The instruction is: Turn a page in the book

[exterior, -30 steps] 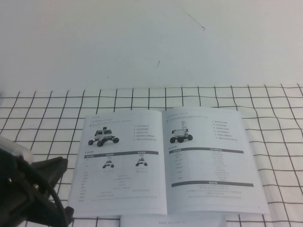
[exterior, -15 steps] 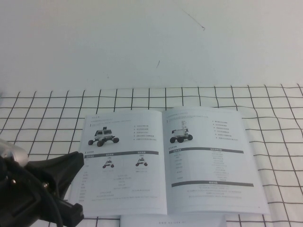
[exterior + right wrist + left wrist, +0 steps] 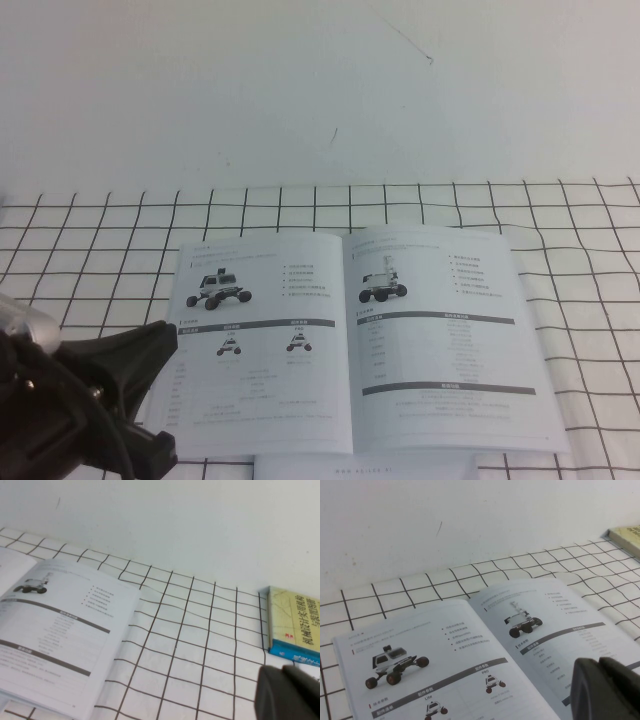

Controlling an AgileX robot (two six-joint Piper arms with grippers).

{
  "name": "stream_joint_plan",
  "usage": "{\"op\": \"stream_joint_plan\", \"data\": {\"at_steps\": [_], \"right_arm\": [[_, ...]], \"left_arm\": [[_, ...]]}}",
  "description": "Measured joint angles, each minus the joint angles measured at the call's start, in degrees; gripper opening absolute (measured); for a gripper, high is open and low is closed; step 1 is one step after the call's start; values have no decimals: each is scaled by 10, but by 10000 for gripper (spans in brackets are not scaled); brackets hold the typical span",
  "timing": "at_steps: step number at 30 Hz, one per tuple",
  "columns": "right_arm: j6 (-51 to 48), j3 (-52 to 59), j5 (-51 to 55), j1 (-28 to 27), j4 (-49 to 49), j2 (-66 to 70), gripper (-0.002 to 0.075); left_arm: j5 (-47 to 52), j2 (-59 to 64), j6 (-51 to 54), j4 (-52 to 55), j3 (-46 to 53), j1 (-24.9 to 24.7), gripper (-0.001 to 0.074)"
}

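Note:
The book lies open and flat on the black-grid cloth. Its left sheet shows a wheeled rover above a table with two small rovers. Its right sheet shows a rover with a mast above a table. I cannot tell which of them is the page; no low flat vehicle shows. My left gripper is shut and empty, with its tip at the book's near left edge. In the left wrist view the left gripper hangs over the open book. My right gripper is shut and empty over the cloth, right of the book.
A plain white sheet sticks out from under the book's near edge. A thick yellow book with a blue spine lies on the cloth to the far right and also shows in the left wrist view. A white wall stands behind the cloth.
My left arm has moved right and forward to the book's left edge, most of it in the first half second. The book has not moved.

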Motion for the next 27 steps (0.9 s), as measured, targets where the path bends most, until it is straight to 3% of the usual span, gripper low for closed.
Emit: {"op": "stream_joint_plan", "data": {"at_steps": [4, 7, 20, 27], "right_arm": [[0, 0, 0, 0, 0, 0, 1], [0, 0, -1, 0, 0, 0, 1], [0, 1, -3, 0, 0, 0, 1], [0, 1, -4, 0, 0, 0, 1]], "left_arm": [[41, -30, 0, 0, 3, 9, -4], [64, -83, 0, -1, 23, 44, -3], [61, -315, -3, -1, 130, 250, -3], [42, -326, 20, -18, 166, 267, -3]]}}
